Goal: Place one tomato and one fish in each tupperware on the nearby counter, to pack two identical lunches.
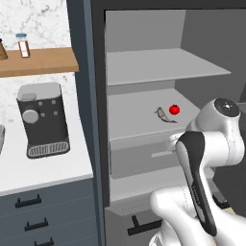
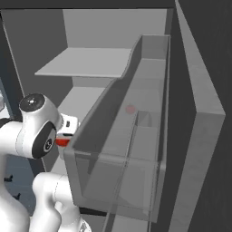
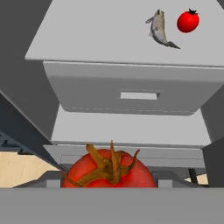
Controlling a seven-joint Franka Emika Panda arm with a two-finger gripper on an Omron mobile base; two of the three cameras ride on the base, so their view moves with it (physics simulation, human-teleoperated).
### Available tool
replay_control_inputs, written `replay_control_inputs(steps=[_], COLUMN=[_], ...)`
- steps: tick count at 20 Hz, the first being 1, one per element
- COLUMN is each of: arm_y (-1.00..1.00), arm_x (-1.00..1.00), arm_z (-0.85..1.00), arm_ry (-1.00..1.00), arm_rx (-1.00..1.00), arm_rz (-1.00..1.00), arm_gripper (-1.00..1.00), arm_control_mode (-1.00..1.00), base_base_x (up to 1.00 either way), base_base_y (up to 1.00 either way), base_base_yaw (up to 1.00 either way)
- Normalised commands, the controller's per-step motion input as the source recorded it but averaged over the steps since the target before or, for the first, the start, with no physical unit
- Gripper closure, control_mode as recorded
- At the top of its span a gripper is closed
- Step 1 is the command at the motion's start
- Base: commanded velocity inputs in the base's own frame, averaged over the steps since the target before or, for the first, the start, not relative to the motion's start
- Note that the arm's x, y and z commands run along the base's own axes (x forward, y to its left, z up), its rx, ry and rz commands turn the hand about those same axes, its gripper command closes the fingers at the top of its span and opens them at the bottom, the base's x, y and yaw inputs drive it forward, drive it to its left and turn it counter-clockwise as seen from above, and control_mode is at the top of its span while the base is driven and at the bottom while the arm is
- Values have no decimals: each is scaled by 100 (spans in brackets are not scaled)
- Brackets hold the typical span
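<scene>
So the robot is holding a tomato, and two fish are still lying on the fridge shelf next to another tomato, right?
Not quite: just one fish lies on that shelf, beside the other tomato. The hand view shows it clearly, as does the left base view. A tomato does sit close at the fingers.

Red tomato [image 1: 174, 109] beside mottled fish [image 1: 163, 115] on fridge shelf, apart

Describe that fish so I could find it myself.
Look into the open grey fridge, at the middle shelf above the drawer. The fish lies there, a slim curved olive-grey body just left of a round red tomato, its only neighbour.
</scene>
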Motion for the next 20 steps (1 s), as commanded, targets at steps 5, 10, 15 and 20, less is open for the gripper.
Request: replay_control_inputs(steps=[5, 10, 15, 20], arm_y=[3, 0, 0, 0], arm_x=[-24, 0, 0, 0], arm_z=[-3, 0, 0, 0], arm_ry=[0, 0, 0, 0], arm_rx=[0, 0, 0, 0], arm_rz=[1, 0, 0, 0], arm_gripper=[100, 100, 100, 100], arm_control_mode=[100, 100, 100, 100], base_base_x=[-58, -56, -27, -1], base_base_y=[22, 94, 100, 100], base_base_yaw=[3, 2, 0, -1])
